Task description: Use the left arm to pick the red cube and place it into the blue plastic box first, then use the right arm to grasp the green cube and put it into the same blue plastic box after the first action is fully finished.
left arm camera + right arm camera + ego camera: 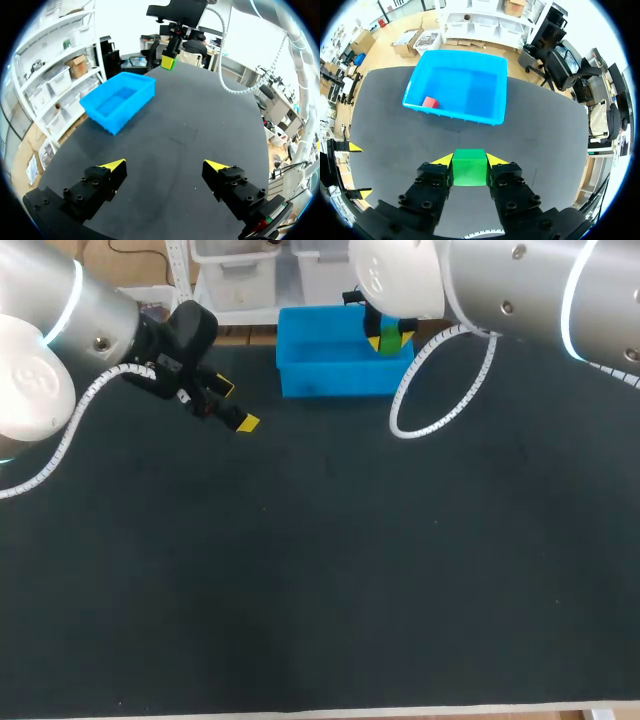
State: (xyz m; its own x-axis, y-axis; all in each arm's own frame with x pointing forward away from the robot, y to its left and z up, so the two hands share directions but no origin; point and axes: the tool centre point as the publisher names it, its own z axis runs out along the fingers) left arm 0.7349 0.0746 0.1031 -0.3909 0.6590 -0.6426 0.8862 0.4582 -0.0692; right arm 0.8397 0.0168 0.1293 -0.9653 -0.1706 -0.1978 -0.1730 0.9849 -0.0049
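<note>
Right gripper [469, 160] pinching the smooth green cube [469, 168] square between its yellow tips, the blue plastic box [454, 113] lying straight ahead, glossy-walled and open-topped, the red cube [430, 102] resting in a corner inside, while the left gripper [164, 166] hangs spread wide, empty, off to the side.

Cube [430, 102] inside box [465, 116] at table's [545, 132] rear

In the head view the right arm [500, 285] is covering the far right corner of the box [325, 375] and hiding part of the green cube [389, 343] at that corner. The box's walls are hiding the red cube [430, 102] from the head and left wrist views.
</note>
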